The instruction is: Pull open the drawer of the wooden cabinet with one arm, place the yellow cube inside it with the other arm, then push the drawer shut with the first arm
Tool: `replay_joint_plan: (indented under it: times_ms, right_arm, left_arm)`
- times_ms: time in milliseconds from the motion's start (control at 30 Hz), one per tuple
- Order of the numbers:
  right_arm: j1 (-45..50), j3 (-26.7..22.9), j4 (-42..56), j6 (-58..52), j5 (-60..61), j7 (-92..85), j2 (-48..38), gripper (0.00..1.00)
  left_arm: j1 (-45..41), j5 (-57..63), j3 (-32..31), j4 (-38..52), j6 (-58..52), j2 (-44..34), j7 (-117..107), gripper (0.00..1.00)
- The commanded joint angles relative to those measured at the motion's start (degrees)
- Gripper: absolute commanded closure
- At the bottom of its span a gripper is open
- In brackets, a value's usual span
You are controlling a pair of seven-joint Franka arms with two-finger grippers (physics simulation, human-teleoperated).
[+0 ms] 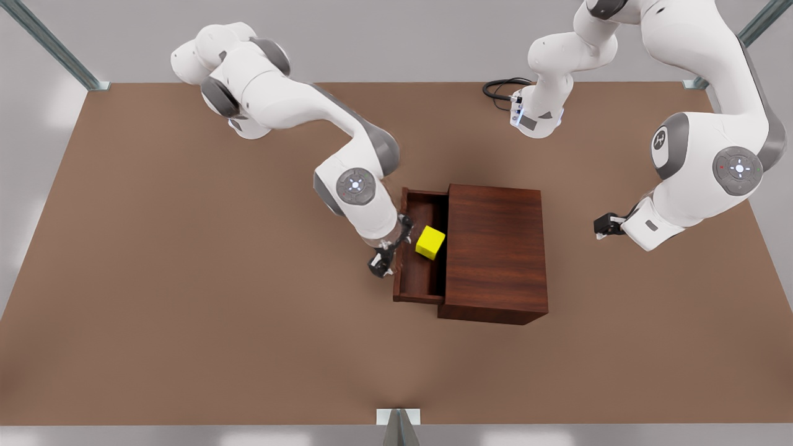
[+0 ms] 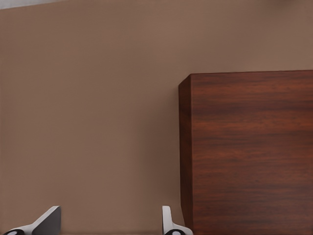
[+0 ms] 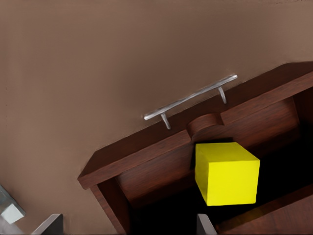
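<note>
Yellow cube [image 1: 430, 242] inside open drawer [image 1: 410, 292]

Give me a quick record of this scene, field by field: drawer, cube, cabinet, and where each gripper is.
drawer: pulled open, toward the front view's left
yellow cube: inside the drawer, free of both grippers
wooden cabinet: mid-table, flat top bare
handle: silver bar on drawer front, not gripped
right gripper: above the drawer's front edge, jaws open
left gripper: off the cabinet's side opposite the drawer, jaws open, waiting
</note>
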Motion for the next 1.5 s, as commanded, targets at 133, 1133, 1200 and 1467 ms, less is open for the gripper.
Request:
replay_joint_plan:
  times_ms: [133, 1133, 1200, 1467]
  right_arm:
    - [-24.4, 0.4, -0.4, -18.8, -0.8, -51.9, -6.2, 0.0]
    - [-40.5, -0.6, -49.2, -2.1, -5.6, -154.9, -34.2, 0.0]
    - [-40.4, -0.5, -49.2, -2.1, -5.6, -154.5, -34.2, 0.0]
    - [-40.4, -0.4, -49.1, -2.1, -5.7, -153.8, -33.8, 0.0]
  left_arm:
    - [-11.3, -7.5, -0.4, 4.4, -1.4, 0.6, -44.9, 1.0]
    - [-54.7, 10.7, 7.2, 11.5, 35.6, 31.3, -170.5, 1.0]
    - [-54.6, 10.7, 7.3, 11.4, 35.6, 32.1, -165.7, 1.0]
    - [-52.8, 10.5, 7.6, 10.7, 19.8, 31.8, -146.5, 1.0]
